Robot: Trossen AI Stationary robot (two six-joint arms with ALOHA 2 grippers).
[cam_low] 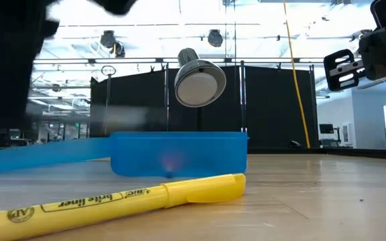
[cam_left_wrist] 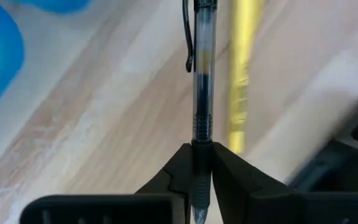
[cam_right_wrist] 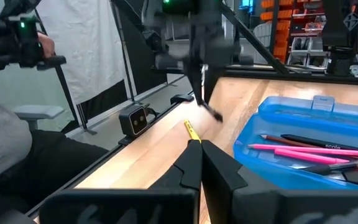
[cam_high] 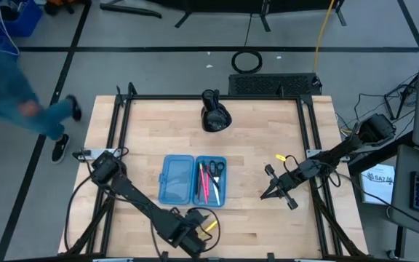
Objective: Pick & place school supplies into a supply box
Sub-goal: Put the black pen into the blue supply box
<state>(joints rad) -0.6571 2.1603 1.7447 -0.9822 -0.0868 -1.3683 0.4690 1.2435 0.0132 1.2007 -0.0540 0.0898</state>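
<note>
The supply box [cam_high: 174,182] lies open on the table, its two blue halves side by side. The right half holds pink and dark pens [cam_high: 206,183] and small scissors [cam_high: 217,167]. My left gripper [cam_high: 191,231] is near the table's near edge, in front of the box, shut on a clear black pen [cam_left_wrist: 202,81]. A yellow highlighter [cam_high: 209,225] lies flat on the wood beside it. My right gripper [cam_high: 268,193] hovers right of the box, shut and empty [cam_right_wrist: 199,146]. My left gripper [cam_left_wrist: 201,149] pinches the black pen between its two fingers at the dark grip section [cam_left_wrist: 201,134] near the writing tip, which pokes back past the fingers. The fingers come from above. The pen [cam_right_wrist: 209,107] slants down below the gripper, clear of the table.
A black lumpy object [cam_high: 215,116] sits at the table's far middle. The highlighter [cam_low: 112,201] lies just in front of the box's wall [cam_low: 179,155]. A person [cam_high: 20,102] walks past the table's left side. Bare wood shows right of the box.
</note>
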